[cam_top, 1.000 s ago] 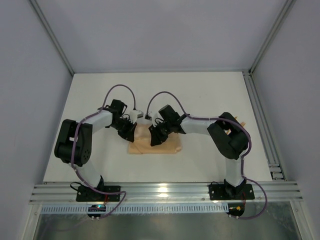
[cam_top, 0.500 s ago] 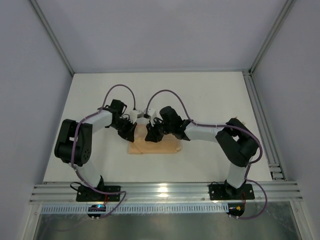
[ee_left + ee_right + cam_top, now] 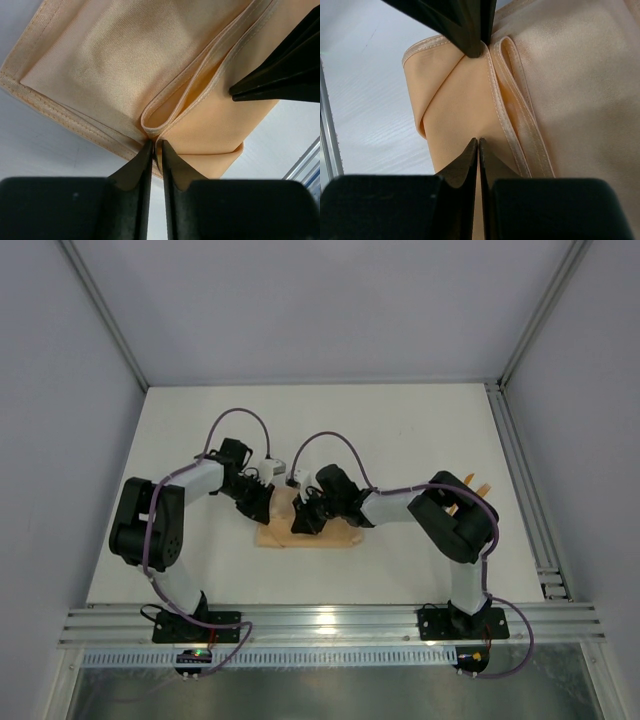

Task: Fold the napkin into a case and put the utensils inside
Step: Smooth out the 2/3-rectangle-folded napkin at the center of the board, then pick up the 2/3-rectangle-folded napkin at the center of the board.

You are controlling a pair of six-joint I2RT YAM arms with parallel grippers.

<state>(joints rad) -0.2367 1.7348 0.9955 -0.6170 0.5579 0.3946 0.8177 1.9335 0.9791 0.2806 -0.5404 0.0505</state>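
The peach-orange napkin (image 3: pixel 322 535) lies partly folded on the white table between my two arms, with hemmed layers overlapping (image 3: pixel 125 60) (image 3: pixel 570 75). My left gripper (image 3: pixel 264 503) (image 3: pixel 156 143) is slightly open at a looped hem at the napkin's edge. My right gripper (image 3: pixel 303 519) (image 3: pixel 479 140) is shut with its tips pinching the flat folded flap, a short way from the left one. The other arm's dark fingers show in each wrist view (image 3: pixel 280 75) (image 3: pixel 465 25). The orange utensils (image 3: pixel 483 487) lie at the right, mostly hidden behind my right arm's elbow.
The white table (image 3: pixel 400 430) is walled on three sides. A metal rail (image 3: pixel 522 490) runs along its right edge, and another crosses the front by the arm bases (image 3: pixel 330 622).
My right gripper has closed onto the napkin's flap, and its elbow has swung in toward the left. The left arm has hardly moved.
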